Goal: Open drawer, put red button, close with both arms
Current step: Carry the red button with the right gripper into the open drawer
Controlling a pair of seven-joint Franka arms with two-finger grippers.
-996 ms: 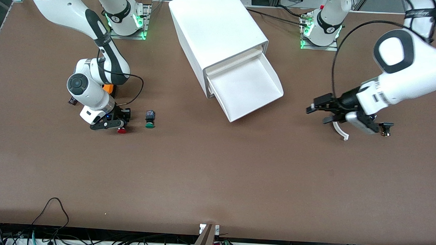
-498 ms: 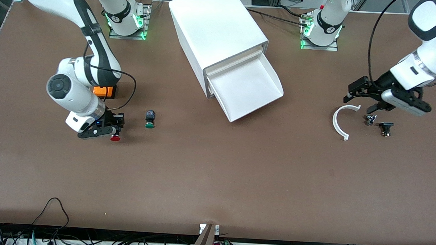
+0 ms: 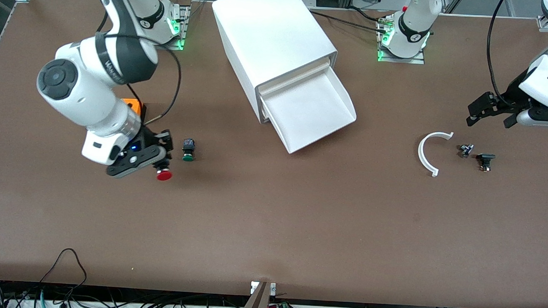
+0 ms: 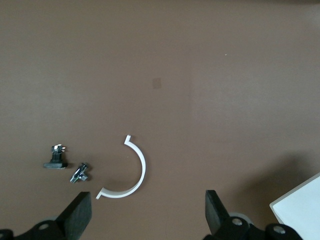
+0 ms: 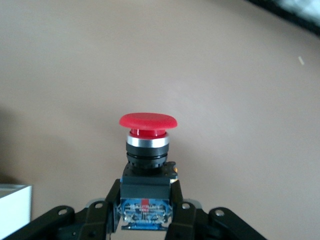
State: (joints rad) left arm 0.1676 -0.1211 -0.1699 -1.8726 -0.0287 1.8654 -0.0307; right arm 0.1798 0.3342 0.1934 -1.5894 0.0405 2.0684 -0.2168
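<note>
- Right gripper (image 3: pixel 157 161): clamped on red button (image 3: pixel 164 175), up off table (image 3: pixel 271 227) at right arm's end, just beside green button (image 3: pixel 188 150). In right wrist view, fingers (image 5: pixel 102 212) pinch the black blocky body; chrome ring and round red cap stick out past fingertips.
- Orange box (image 3: pixel 133 107): partly hidden by right arm.
- Cabinet (image 3: pixel 271 44), mid-table: drawer (image 3: pixel 309 109) pulled out, white tray showing nothing inside.
- White curved piece (image 3: pixel 426 152) and two small black parts (image 3: pixel 476 156): toward left arm's end.
- Left gripper (image 3: pixel 489 111): fingers apart, holding nothing, raised near those parts.
</note>
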